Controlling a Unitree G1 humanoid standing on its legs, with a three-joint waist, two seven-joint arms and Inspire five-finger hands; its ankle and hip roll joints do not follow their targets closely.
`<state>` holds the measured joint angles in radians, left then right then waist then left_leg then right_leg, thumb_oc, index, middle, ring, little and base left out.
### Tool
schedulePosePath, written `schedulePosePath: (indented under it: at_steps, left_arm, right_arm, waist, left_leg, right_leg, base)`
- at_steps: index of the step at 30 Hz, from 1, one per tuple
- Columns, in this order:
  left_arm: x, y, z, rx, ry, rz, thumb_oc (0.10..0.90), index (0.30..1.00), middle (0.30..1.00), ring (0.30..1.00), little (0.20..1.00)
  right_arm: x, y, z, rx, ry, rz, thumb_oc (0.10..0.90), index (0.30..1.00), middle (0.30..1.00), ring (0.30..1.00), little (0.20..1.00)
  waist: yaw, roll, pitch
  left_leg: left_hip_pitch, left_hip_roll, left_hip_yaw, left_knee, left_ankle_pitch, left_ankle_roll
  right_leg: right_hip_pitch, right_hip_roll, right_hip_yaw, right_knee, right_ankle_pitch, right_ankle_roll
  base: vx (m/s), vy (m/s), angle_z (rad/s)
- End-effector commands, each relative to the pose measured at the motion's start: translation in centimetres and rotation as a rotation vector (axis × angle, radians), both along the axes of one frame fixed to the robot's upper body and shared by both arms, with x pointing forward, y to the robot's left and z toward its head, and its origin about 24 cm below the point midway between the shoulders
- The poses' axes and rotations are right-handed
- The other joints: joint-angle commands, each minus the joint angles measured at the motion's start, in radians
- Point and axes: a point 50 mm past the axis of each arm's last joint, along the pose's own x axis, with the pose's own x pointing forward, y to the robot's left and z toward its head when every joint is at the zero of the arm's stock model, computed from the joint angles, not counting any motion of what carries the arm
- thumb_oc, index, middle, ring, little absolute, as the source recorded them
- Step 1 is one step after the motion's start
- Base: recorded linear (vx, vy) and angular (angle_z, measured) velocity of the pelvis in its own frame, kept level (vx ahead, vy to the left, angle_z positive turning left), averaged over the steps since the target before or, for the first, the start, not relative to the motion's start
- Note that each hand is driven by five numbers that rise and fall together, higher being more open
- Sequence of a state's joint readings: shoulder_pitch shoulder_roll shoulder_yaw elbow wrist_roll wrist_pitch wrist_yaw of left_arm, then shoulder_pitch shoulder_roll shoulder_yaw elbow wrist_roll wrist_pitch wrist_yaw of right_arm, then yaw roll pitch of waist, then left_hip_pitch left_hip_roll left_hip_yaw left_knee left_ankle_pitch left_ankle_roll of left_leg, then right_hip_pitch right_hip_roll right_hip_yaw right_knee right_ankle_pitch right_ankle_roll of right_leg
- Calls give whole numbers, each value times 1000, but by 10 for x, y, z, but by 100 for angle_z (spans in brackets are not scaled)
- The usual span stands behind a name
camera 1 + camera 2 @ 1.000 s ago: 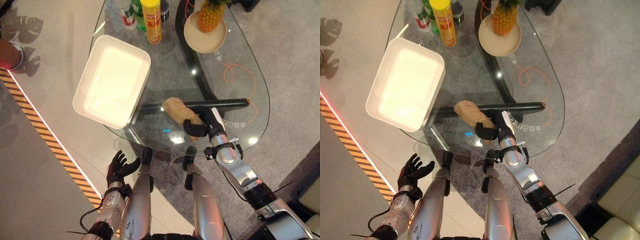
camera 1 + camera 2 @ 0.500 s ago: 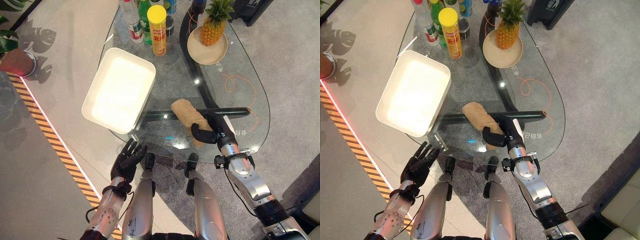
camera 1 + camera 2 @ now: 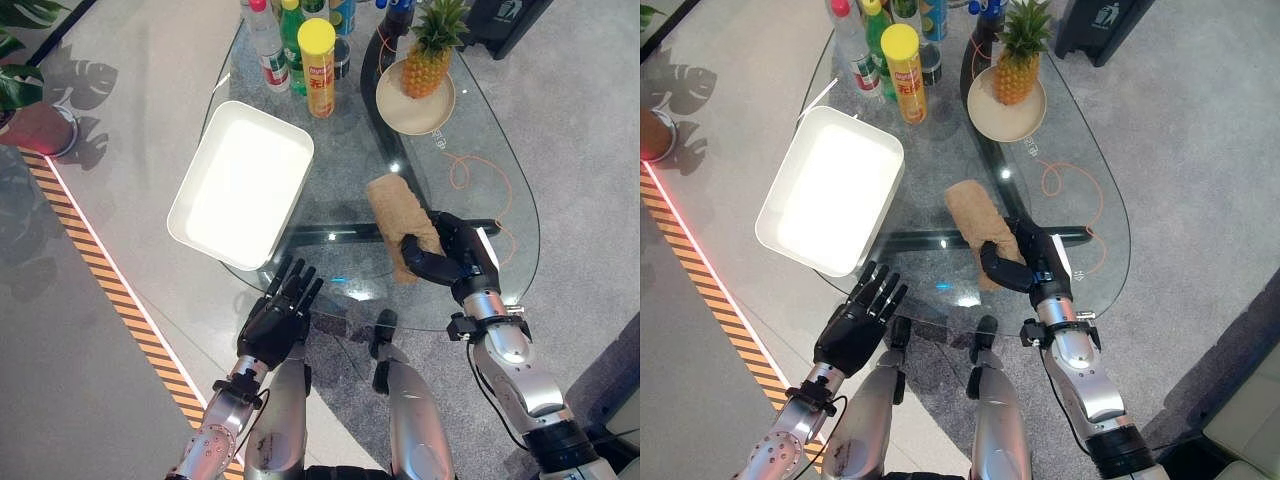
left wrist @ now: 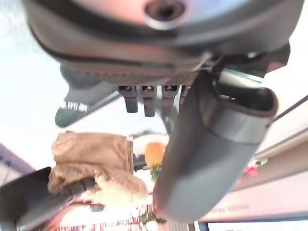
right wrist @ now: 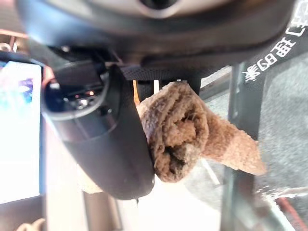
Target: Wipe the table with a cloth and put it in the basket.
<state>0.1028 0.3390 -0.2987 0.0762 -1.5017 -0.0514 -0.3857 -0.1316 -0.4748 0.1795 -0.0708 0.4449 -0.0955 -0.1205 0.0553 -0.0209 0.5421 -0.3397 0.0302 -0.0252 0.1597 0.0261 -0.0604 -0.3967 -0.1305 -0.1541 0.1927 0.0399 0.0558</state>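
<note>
Gripping tan cloth (image 3: 396, 218) near table's (image 3: 500, 160) front edge, right robot hand (image 3: 448, 262) curled, left robot hand (image 3: 276, 318) spread above rim.

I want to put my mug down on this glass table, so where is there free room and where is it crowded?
Bare glass lies between the white basket and the cloth held by the right hand, and along the near edge by the left hand. The far end is crowded: bottles, a yellow can and a pineapple on its plate.

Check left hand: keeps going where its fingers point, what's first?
Likely the near rim of the glass table, then the white basket; how high the left hand is above the glass is uncertain.
</note>
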Motion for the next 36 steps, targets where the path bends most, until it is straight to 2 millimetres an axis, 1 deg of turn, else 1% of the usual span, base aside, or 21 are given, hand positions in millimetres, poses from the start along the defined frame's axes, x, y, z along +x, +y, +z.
schedulePosePath:
  at_steps: [1, 5, 8, 12, 16, 19, 20, 26, 31, 33, 36]
  left_arm:
    - [0, -6, 34, -93, -173, -52, 800, 900, 900, 900, 900]
    - [4, -9, 40, -98, -194, -73, 800, 900, 900, 900, 900]
    - [6, -12, 45, -109, -214, -86, 800, 900, 900, 900, 900]
    - [8, -19, 52, -84, -235, -122, 800, 900, 900, 900, 900]
    - [11, -23, 57, -99, -242, -134, 800, 900, 900, 900, 900]
    - [11, -24, 60, -115, -257, -141, 800, 900, 900, 900, 900]
    - [12, -26, 65, -128, -277, -146, 800, 900, 900, 900, 900]
    - [11, -29, 72, -98, -319, -168, 800, 900, 900, 900, 900]
    - [12, -32, 79, -118, -352, -182, 800, 900, 900, 900, 900]
    - [12, -32, 80, -112, -362, -182, 800, 900, 900, 900, 900]
    - [11, -33, 83, -119, -393, -189, 800, 900, 900, 900, 900]
  right_arm:
    - [-23, 27, 91, 76, -486, 239, 100, 300, 300, 300, 200]
    - [-25, 37, 95, 74, -489, 319, 100, 300, 300, 300, 200]
    - [-26, 46, 94, 56, -473, 375, 100, 300, 300, 300, 200]
    - [-32, 61, 91, 46, -459, 481, 100, 300, 300, 300, 200]
    - [-33, 77, 91, 7, -457, 542, 100, 300, 300, 300, 200]
    - [-33, 82, 89, -15, -445, 556, 100, 300, 300, 300, 200]
    - [-32, 85, 85, -44, -423, 552, 100, 300, 300, 300, 200]
    - [-29, 87, 73, -93, -368, 534, 100, 300, 300, 300, 200]
    - [-26, 91, 64, -146, -329, 505, 100, 300, 300, 300, 200]
    - [-24, 91, 62, -170, -320, 483, 100, 300, 300, 300, 200]
    - [-20, 87, 53, -215, -286, 431, 100, 300, 300, 300, 200]
  waist:
    - [-20, -18, -22]
    - [-26, -22, -22]
    - [-28, -22, -22]
    - [-30, -24, -22]
    - [-32, -27, -22]
    - [-31, -27, -22]
    - [-31, -26, -22]
    - [-30, -25, -22]
    - [-30, -23, -22]
    - [-30, -21, -22]
    - [-30, -16, -22]
  left_leg:
    - [-30, -48, 77, 80, -27, 73]
    - [-39, -47, 83, 87, -27, 73]
    - [-49, -47, 84, 91, -25, 73]
    - [-74, -47, 84, 105, -24, 75]
    - [-96, -48, 82, 126, -27, 75]
    - [-103, -49, 82, 132, -27, 74]
    - [-113, -49, 84, 136, -26, 73]
    - [-123, -52, 84, 133, -22, 75]
    - [-125, -59, 83, 132, -22, 76]
    - [-126, -61, 83, 131, -22, 76]
    - [-125, -61, 86, 126, -19, 76]
  right_leg:
    - [78, 76, -30, -1, -33, -38]
    - [69, 77, -22, 0, -29, -38]
    - [60, 78, -17, 1, -28, -39]
    - [33, 79, -7, 16, -28, -40]
    - [14, 80, -4, 29, -28, -43]
    - [8, 80, -4, 33, -30, -44]
    - [0, 79, -4, 35, -30, -44]
    - [-12, 76, -1, 33, -25, -41]
    - [-17, 72, -2, 33, -22, -39]
    - [-19, 71, -1, 32, -21, -38]
    - [-17, 68, -2, 27, -19, -38]
  base:
    - [20, 9, -6]
    - [20, 16, -5]
    - [12, 14, -5]
    - [3, 3, -4]
    - [0, 0, 0]
    - [0, 0, 0]
    - [0, 0, 0]
    - [0, 5, 0]
    - [0, 0, 0]
    - [-6, 17, 0]
    - [-7, 24, 0]
